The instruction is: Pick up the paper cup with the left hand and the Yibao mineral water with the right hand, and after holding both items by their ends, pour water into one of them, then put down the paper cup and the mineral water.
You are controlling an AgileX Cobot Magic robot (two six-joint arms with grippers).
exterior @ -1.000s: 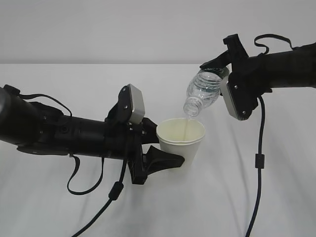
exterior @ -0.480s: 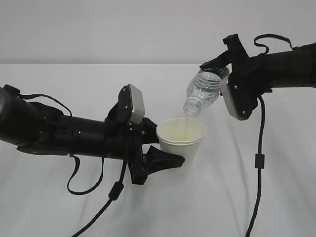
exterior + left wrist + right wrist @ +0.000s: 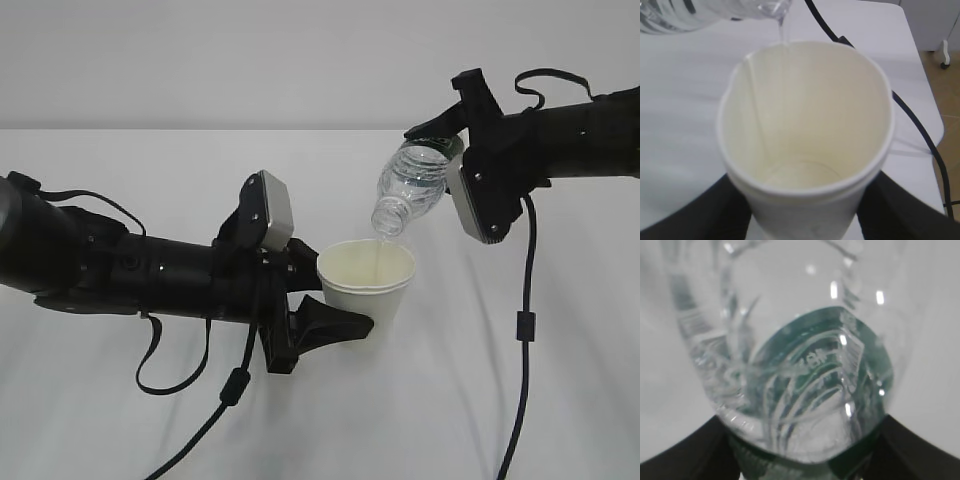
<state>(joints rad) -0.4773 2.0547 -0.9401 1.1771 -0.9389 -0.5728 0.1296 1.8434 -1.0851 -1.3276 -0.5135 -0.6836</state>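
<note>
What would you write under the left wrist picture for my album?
Water trickles from the tipped clear bottle into the white paper cup gripped by the left gripper.

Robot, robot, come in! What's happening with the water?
Left gripper holding paper cup. Right gripper tipping bottle, thin stream entering cup. Nothing in the way.

White table [image 3: 120, 420] (pale wall [image 3: 250, 60] behind)

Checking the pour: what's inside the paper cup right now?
A thin stream from the Yibao mineral water falls inside the paper cup; a shallow clear pool covers its bottom. The walls above look bare. The exterior view hides the bottom.
</note>
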